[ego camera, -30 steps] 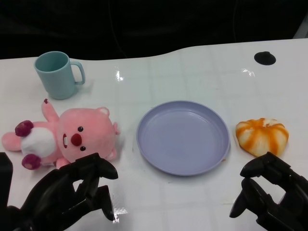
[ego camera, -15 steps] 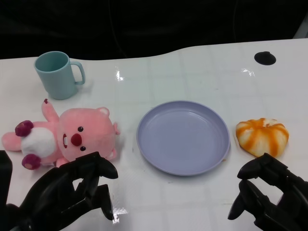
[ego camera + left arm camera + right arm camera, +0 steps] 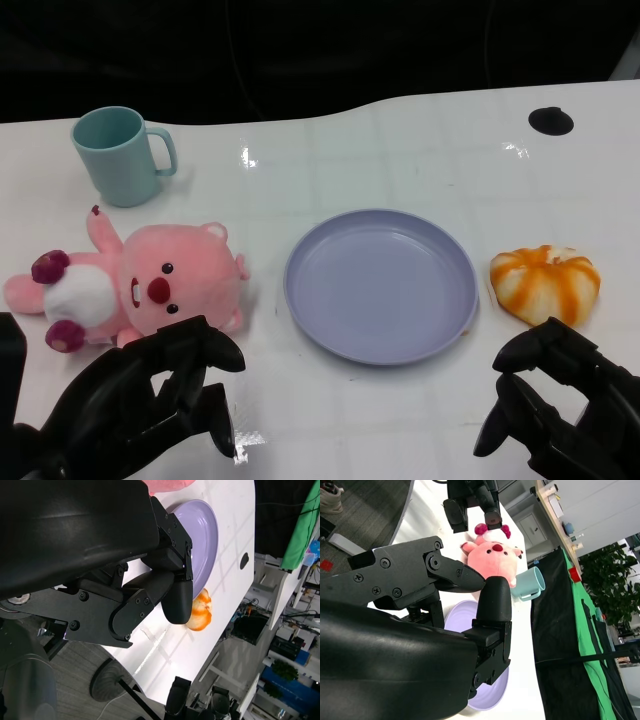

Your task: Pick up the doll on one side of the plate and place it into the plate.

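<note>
The left hand (image 3: 150,395) hovers low over the near edge of the tabletop (image 3: 400,160), fingers curled in loosely with nothing between them. Its fingertips sit just short of the doll (image 3: 140,285), apart from it. The right hand (image 3: 560,400) hangs at the opposite near corner, also curled and empty, just this side of an orange-striped bun (image 3: 545,283).

The doll lies on its back left of the plate (image 3: 380,285), near it but not touching, head toward the plate and dark-red paws pointing away. A teal cup (image 3: 120,155) stands beyond it, close by.

The doll looks like a stuffed plush: light, soft, and likely to squash under the fingers rather than slip. The big round head is the nearest and fullest part, so closing around it, or around the body just behind it, should give a secure hold. The thin limbs would probably let it dangle and swing. Nothing fragile is at stake; the plate is shallow and open, so a loose drop should do.
</note>
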Tool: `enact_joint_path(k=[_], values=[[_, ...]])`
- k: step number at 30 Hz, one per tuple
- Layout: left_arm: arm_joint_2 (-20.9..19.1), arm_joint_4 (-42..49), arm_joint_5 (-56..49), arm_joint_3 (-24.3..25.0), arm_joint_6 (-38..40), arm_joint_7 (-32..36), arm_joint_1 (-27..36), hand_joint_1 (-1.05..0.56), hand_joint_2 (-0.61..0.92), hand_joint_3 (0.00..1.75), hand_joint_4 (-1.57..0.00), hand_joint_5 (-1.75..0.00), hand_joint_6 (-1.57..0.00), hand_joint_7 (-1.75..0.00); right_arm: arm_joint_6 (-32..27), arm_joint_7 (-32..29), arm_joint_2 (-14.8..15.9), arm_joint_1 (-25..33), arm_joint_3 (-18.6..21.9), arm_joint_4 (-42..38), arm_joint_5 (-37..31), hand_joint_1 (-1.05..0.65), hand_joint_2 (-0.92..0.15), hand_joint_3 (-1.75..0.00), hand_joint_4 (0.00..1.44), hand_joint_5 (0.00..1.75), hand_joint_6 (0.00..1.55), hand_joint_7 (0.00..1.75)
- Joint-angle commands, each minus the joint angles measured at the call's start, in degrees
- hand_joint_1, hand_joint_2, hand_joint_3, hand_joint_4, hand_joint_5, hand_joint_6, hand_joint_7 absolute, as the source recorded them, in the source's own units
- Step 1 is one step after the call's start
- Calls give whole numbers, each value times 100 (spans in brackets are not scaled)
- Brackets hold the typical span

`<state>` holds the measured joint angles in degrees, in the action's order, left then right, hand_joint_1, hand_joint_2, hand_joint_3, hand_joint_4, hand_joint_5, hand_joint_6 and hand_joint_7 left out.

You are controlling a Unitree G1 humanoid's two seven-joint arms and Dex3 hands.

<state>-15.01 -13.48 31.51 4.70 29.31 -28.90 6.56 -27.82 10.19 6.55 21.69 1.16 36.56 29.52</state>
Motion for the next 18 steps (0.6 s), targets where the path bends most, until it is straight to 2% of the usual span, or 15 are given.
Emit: enact_joint_path(k=[1, 10, 14, 17, 18], values=[[-6, -55, -53, 41, -94, 42, 3, -36, 67, 91, -65, -175, -62, -145, 77, 37, 76, -33, 35, -10, -45, -37, -92, -66, 49, 175, 29, 174], [207, -62, -214, 145, -720, 93, 65, -31, 65, 90, -60, -156, -62, -115, 120, 43, 69, -40, 36, -11, -88, -36, -92, -66, 49, 175, 28, 174], [283, -100, -357, 165, -1087, 169, 90, -32, 72, 70, -57, -147, -59, -98, 106, 17, 75, -38, 19, 20, -122, -36, -92, -67, 49, 175, 28, 174], [320, -143, -556, 156, -1339, 283, 130, -35, 82, 47, -51, -143, -55, -89, 141, 39, 77, -22, 11, 25, -158, -36, -92, -67, 49, 175, 28, 174], [334, -147, -616, 153, -1420, 310, 141, -37, 88, 37, -51, -136, -54, -82, 157, 51, 77, -16, 5, 25, -180, -36, -92, -67, 49, 175, 28, 174]])
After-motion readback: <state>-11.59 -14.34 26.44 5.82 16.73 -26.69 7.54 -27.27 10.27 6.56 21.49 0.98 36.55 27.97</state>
